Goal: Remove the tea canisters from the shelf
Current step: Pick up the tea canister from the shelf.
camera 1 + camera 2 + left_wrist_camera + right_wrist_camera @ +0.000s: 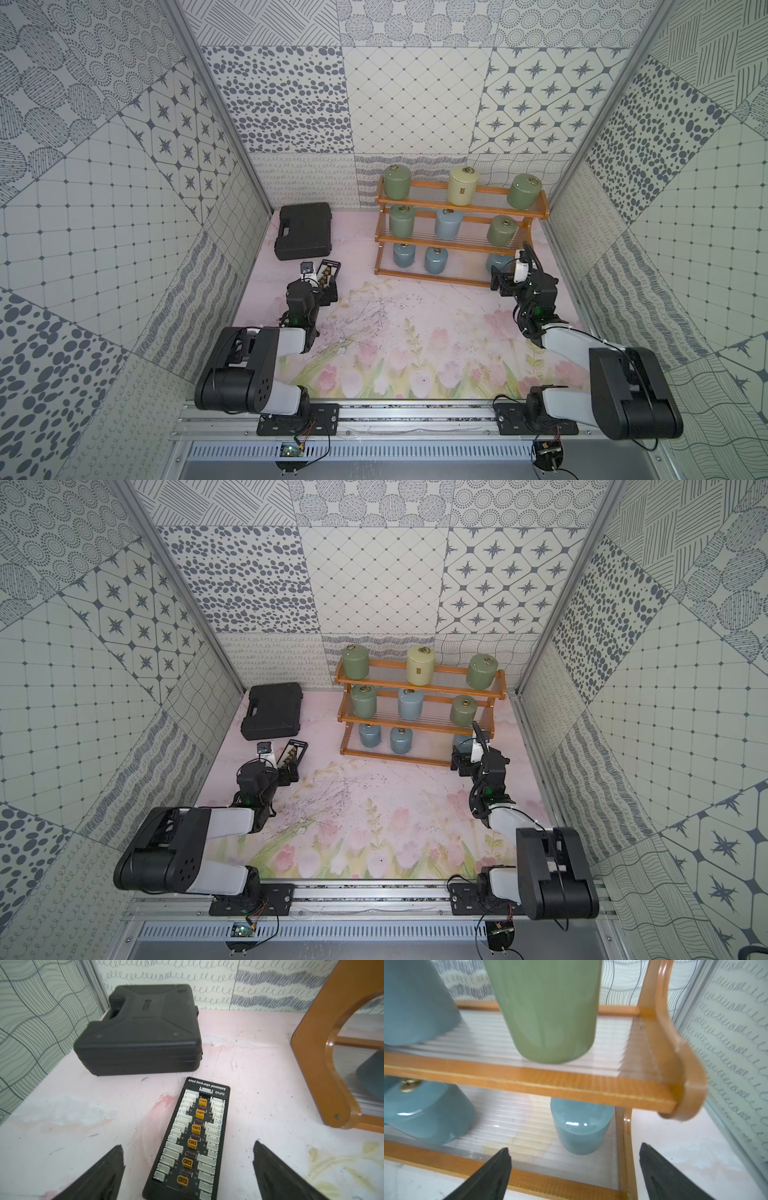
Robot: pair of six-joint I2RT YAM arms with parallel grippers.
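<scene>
— Is that a black case (pixel 305 230) on the table (pixel 415 316)?
— Yes. It lies flat and shut, by the far left corner.
— What is the small thing near it?
— A black board (pixel 193 1140). It lies flat in front of the case, a bit apart from it. It has yellow plugs in a row down the middle and white ones on both sides.
— The table is pretty.
— It is pink, with flowers on the near part. The walls (pixel 415 104) have gray dots, stars and lines.

9 canisters (pixel 462 185), 1 shelf (pixel 436 279), 1 case (pixel 305 230)
</scene>
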